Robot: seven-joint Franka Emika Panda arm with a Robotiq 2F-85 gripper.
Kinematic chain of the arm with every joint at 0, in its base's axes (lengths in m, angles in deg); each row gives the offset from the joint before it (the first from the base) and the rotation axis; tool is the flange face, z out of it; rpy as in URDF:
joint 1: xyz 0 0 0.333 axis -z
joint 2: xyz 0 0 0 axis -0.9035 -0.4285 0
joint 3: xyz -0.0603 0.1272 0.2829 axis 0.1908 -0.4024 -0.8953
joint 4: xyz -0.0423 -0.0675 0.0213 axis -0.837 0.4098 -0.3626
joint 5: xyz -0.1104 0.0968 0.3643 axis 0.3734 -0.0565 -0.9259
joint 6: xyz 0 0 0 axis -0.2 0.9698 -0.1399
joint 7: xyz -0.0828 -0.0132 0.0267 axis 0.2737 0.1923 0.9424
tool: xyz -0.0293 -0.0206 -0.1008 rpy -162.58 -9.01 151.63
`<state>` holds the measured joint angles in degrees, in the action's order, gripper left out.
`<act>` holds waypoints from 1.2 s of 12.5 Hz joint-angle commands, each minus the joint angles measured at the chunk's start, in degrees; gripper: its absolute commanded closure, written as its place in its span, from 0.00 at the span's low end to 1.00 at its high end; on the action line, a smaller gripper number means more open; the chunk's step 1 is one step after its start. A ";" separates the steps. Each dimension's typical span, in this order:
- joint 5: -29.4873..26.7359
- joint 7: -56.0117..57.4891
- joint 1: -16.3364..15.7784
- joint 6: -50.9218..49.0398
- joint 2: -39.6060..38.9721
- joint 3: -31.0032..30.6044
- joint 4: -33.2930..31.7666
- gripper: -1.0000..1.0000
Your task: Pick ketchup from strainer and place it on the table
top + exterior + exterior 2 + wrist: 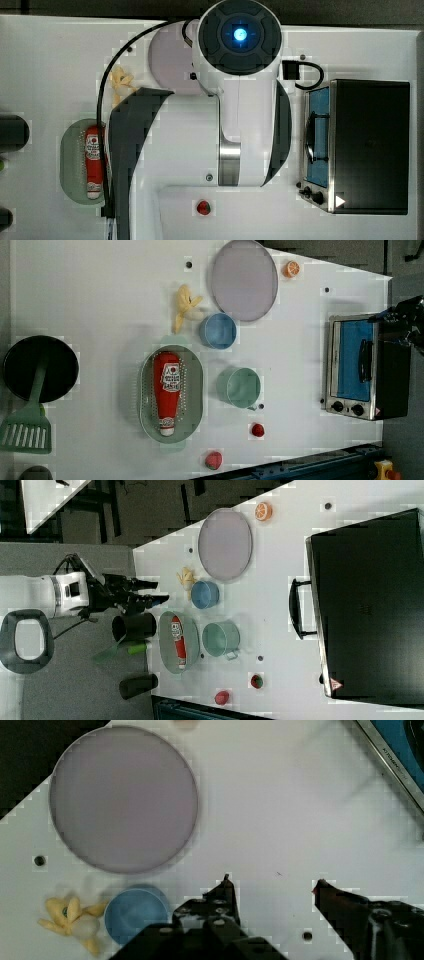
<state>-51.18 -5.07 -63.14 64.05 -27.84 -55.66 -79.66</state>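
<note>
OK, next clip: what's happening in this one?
A single robot arm hangs above the white table with its pincer open and empty, nothing grasped yet. The ketchup lies untouched in the pale green strainer, beside a green cup and a blue cup. The pickup has not begun.

A glossy red plastic ketchup (167, 390) bottle with a paper-like label lies in the pale green perforated plastic strainer (196, 390) on the smooth, matt white table (90, 300); nearby, a toaster oven (357, 367) shows brushed metal trim and a black casing.
</note>
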 commanded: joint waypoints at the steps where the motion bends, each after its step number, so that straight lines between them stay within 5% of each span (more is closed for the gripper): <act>1: -1.66 -9.28 5.78 -8.15 13.91 -2.57 -5.53 0.21; 3: -1.68 -9.28 5.42 -7.97 13.47 -4.68 -5.53 0.00; 15: -1.55 -9.92 4.37 -2.48 5.95 -31.89 -5.84 0.00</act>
<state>-52.60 -11.55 -58.70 60.25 -22.86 -88.02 -86.71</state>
